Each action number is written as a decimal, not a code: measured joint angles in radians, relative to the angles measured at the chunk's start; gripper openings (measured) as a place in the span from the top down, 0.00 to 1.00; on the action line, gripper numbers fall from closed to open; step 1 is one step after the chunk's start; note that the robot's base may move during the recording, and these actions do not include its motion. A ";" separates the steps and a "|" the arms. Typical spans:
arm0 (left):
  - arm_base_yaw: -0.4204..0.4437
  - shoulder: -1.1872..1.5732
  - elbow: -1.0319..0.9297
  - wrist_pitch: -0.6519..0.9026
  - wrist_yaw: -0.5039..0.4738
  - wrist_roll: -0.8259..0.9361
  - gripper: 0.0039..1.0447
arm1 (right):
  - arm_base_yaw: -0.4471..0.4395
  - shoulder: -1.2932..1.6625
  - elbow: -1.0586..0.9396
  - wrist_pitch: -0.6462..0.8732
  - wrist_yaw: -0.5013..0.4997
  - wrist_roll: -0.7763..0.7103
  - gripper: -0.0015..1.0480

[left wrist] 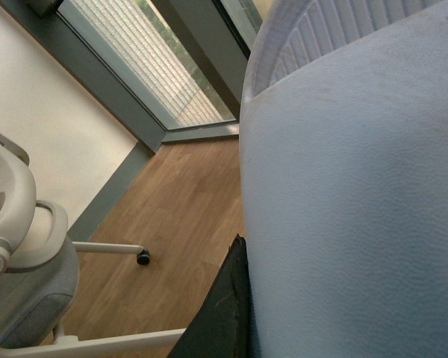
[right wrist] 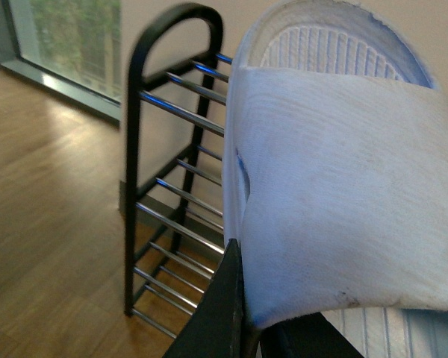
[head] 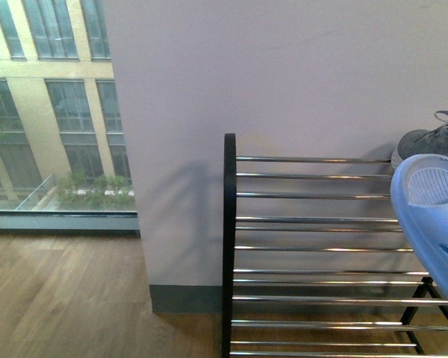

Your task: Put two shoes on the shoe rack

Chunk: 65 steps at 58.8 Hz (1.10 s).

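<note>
Right end effector: one dark finger [right wrist: 225, 313] sits under the strap of a pale blue slide [right wrist: 343, 201], which I judge clamped and held aloft before the shoe rack [head: 229, 224]. A grey sneaker [head: 429, 142] already sits on the rack's top tier. Left end effector opening: shut, though slide fills that view. To place well: level the sole, span two bars beside the sneaker, then release.
</note>
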 joint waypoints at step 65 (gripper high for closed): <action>0.002 0.001 0.000 0.000 -0.006 0.000 0.98 | 0.001 0.007 0.000 0.029 -0.008 0.024 0.98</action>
